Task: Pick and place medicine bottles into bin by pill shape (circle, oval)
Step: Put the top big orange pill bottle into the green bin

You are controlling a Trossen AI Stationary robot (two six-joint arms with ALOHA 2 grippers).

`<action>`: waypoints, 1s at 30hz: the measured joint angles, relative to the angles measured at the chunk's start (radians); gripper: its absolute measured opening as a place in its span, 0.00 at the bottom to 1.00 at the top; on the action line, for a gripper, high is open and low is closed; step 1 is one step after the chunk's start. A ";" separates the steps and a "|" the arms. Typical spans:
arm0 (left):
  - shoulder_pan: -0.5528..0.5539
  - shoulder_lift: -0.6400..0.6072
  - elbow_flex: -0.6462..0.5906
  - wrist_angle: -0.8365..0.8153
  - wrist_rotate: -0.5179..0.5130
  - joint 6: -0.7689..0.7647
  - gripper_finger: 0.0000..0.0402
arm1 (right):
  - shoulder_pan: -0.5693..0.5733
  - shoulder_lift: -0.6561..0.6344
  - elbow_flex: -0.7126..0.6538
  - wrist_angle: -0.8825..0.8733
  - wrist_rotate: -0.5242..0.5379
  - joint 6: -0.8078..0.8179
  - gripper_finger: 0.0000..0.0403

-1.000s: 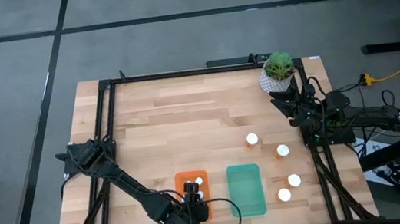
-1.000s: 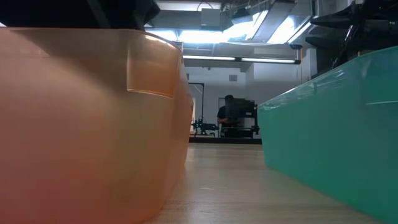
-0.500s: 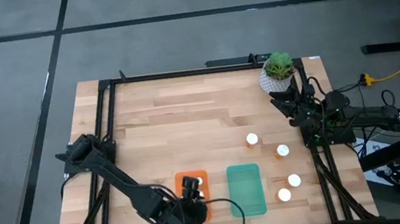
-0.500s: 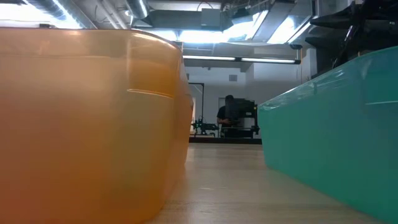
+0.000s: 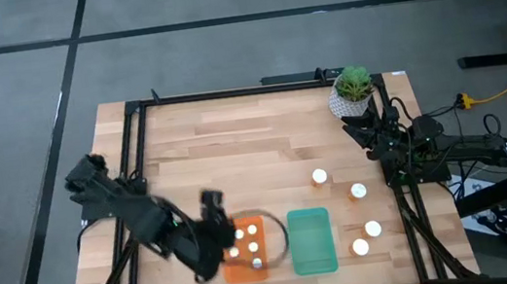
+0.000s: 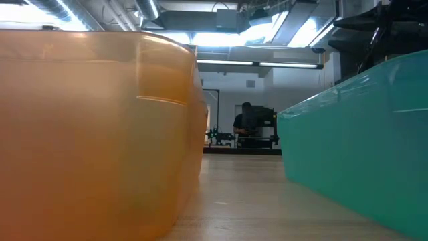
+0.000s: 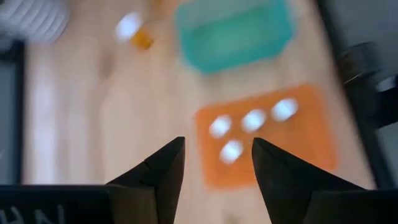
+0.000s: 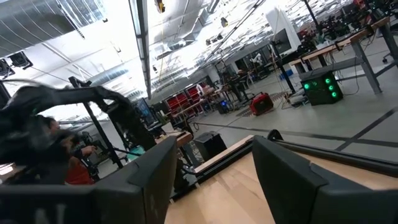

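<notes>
Left gripper (image 5: 209,203): lifted up from the orange bin (image 5: 245,249); fingers apart, empty. Bin near the front edge holds five white-capped bottles (image 7: 252,120). Right gripper (image 5: 357,126): parked by right edge, open, empty.

place: industrial lab | evidence: workbenches (image 8: 348,43), ceiling strip lights (image 6: 267,64), exposed ducts (image 8: 149,25)

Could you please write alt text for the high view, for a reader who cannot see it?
The left gripper hangs open and empty beside the orange tray, which holds five white-capped bottles. The teal tray next to it is empty, and four larger bottles stand on the wooden table to its right. The right arm waits near a potted plant.
</notes>
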 joint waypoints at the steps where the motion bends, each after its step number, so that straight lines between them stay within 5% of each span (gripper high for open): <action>1: 0.007 -0.022 -0.009 -0.031 -0.006 -0.020 0.45 | 0.000 0.000 0.000 0.000 0.000 0.001 0.53; 8: 0.030 -0.290 -0.278 0.067 -0.038 -0.022 0.45 | 0.000 0.000 0.000 0.000 0.000 0.003 0.53; 16: 0.123 -0.753 -0.807 0.440 -0.182 -0.017 0.45 | 0.000 0.000 0.000 0.000 0.000 0.000 0.53; 24: 0.241 -1.153 -1.295 0.922 -0.180 0.090 0.44 | 0.000 0.000 0.000 -0.001 0.001 0.000 0.53; 30: 0.363 -1.344 -1.550 1.224 -0.129 0.236 0.44 | 0.000 0.000 0.000 -0.001 0.003 0.000 0.53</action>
